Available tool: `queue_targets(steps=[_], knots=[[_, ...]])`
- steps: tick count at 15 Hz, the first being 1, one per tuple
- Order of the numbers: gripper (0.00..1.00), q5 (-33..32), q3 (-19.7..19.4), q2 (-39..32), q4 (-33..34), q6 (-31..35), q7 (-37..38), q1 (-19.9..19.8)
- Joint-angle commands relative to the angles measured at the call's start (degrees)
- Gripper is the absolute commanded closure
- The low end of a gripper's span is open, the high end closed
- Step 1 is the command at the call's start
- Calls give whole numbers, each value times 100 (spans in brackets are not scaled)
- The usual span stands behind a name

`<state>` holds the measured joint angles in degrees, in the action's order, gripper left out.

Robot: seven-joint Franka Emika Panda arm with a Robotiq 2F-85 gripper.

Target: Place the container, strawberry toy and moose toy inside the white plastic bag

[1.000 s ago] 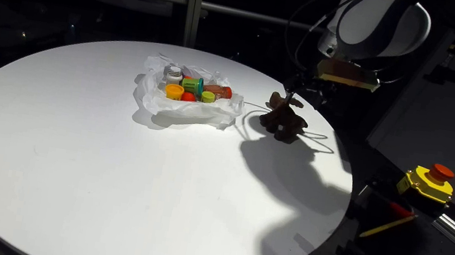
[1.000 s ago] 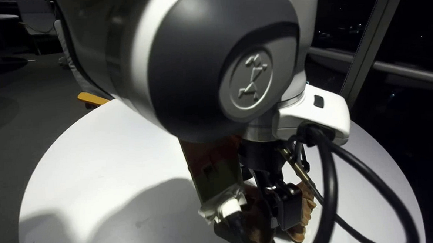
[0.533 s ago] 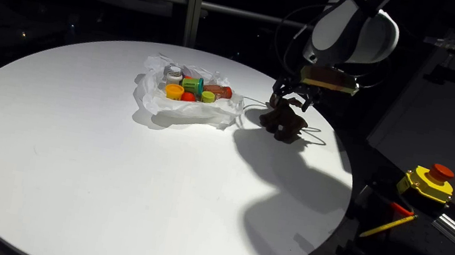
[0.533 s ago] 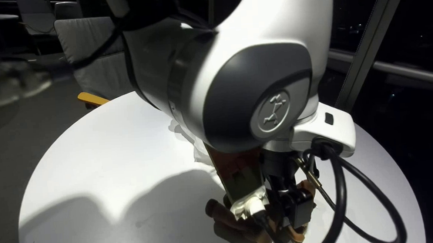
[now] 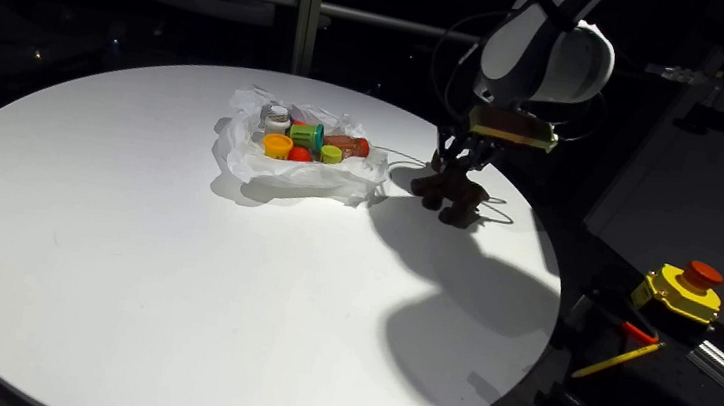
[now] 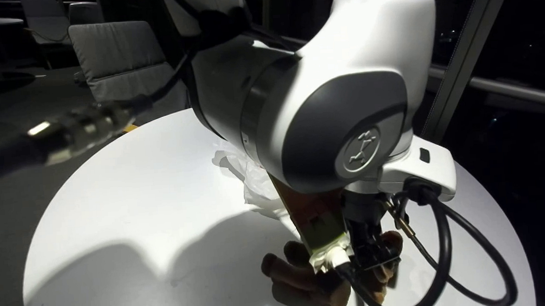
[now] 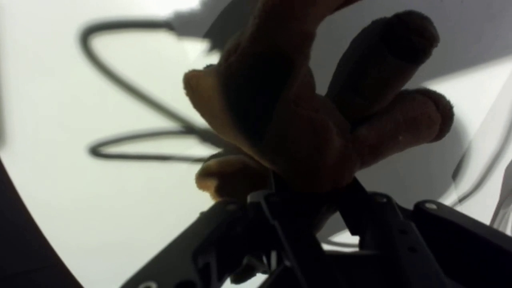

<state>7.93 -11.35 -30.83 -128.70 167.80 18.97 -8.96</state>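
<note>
Tool (image 7: 315, 185) grasps moose toy (image 5: 454, 191) on tabletop (image 5: 162, 273). Likely squashy, so squeeze firmly first, lift straight up, carry high, then lower gently into white plastic bag (image 5: 301, 177).

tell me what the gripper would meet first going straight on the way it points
Most likely the moose toy: the gripper points down, right at it, though in the dark views contact is hard to tell. Beyond it, the white tabletop probably comes next.
</note>
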Motion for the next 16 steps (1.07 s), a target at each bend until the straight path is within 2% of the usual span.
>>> queue_targets(steps=[1, 3, 6, 8, 11, 16], knots=[[94, 42, -173, 602, -152, -131, -5, 238], [100, -144, -437, 1056, -253, -137, 179, 639], [99, -402, -608, 1381, 40, -230, 445, 1149], [97, -595, -527, 1454, 432, -429, 696, 1408], [97, -437, -163, 929, 1246, -314, 934, 1442], [97, 398, 507, 18, 2235, -289, 896, 1192]])
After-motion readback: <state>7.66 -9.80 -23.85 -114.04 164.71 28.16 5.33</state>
